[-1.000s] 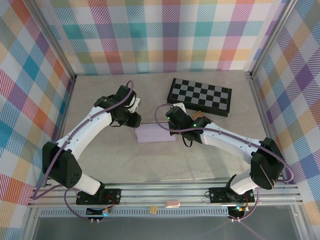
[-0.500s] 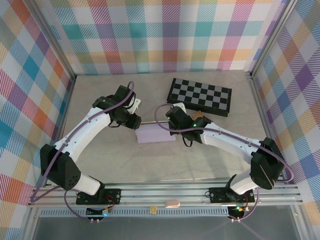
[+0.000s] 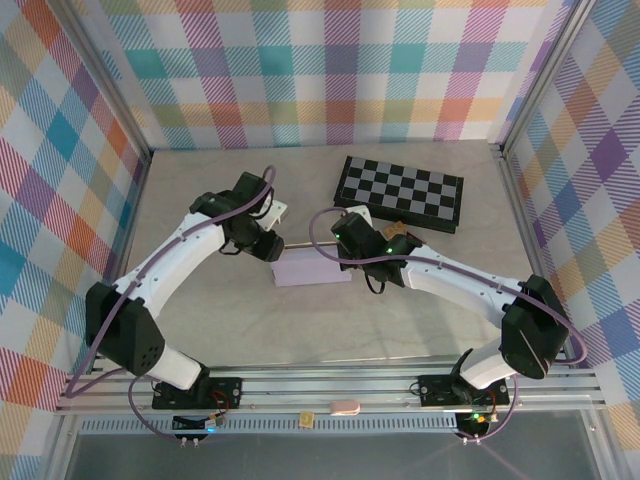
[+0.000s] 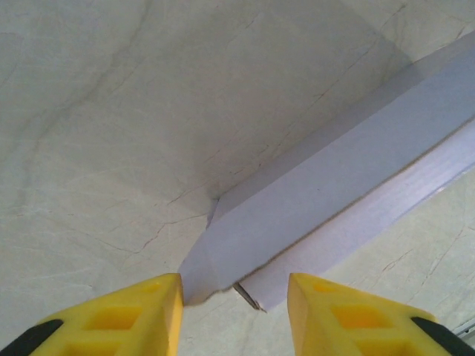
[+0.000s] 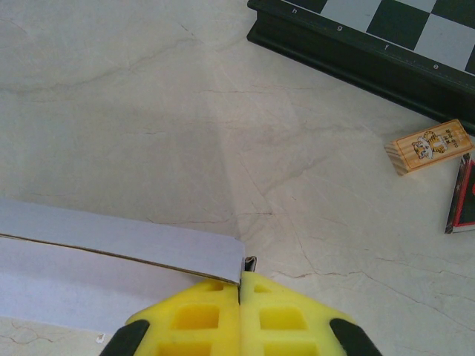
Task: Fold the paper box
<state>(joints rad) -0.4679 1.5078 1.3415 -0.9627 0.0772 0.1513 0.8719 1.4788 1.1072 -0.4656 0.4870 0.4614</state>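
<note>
Pale lavender thin-cardboard paper box [image 3: 312, 268] stands upright mid-counter [image 3: 250, 330], in front of the black-and-grey checkerboard [image 3: 400, 192] and between both arms. Left claw [image 4: 234, 285] is at the box's left end: jaws partly apart, with the flap corner in the gap and not pinched. Right claw [image 5: 239, 285] is at the right end: jaws closed tight together, tips right at the upper flap's corner. Can't tell if they touch it.

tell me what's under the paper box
The paper box stands upright on the pale table, whose bare surface shows beside it. Anything beneath its middle is covered.
</note>
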